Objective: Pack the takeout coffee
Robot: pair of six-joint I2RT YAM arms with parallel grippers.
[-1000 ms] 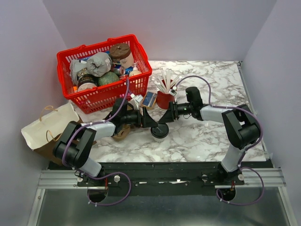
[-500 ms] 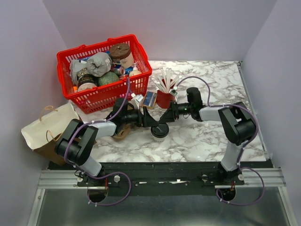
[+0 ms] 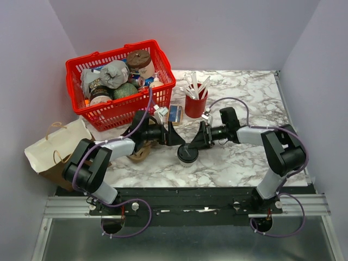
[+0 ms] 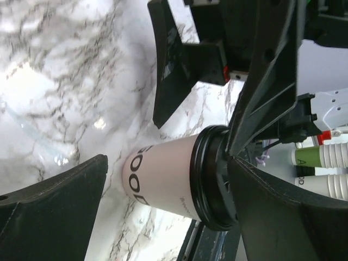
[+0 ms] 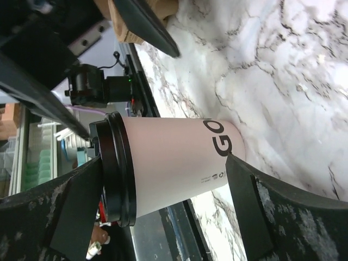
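The takeout coffee (image 3: pixel 186 154), a cream-white paper cup with a black lid, stands upright on the marble table between my two grippers. My left gripper (image 3: pixel 175 140) is open just to its left and my right gripper (image 3: pixel 194 144) is open just to its right, both a little behind the cup. In the left wrist view the cup (image 4: pixel 163 182) shows past the wide-open fingers of the left gripper (image 4: pixel 168 163). In the right wrist view the cup (image 5: pixel 168 163) shows past the open right gripper (image 5: pixel 163 160). Neither holds it.
A red basket (image 3: pixel 125 109) full of groceries stands at the back left. A red cup with white cutlery (image 3: pixel 194 104) stands behind the grippers, with a small blue packet (image 3: pixel 174 114) beside it. A paper bag (image 3: pixel 54 149) lies at the table's left edge.
My right gripper has swung away from the red cup toward the near side, next to the coffee cup. My left gripper has barely moved. The cup has barely moved.
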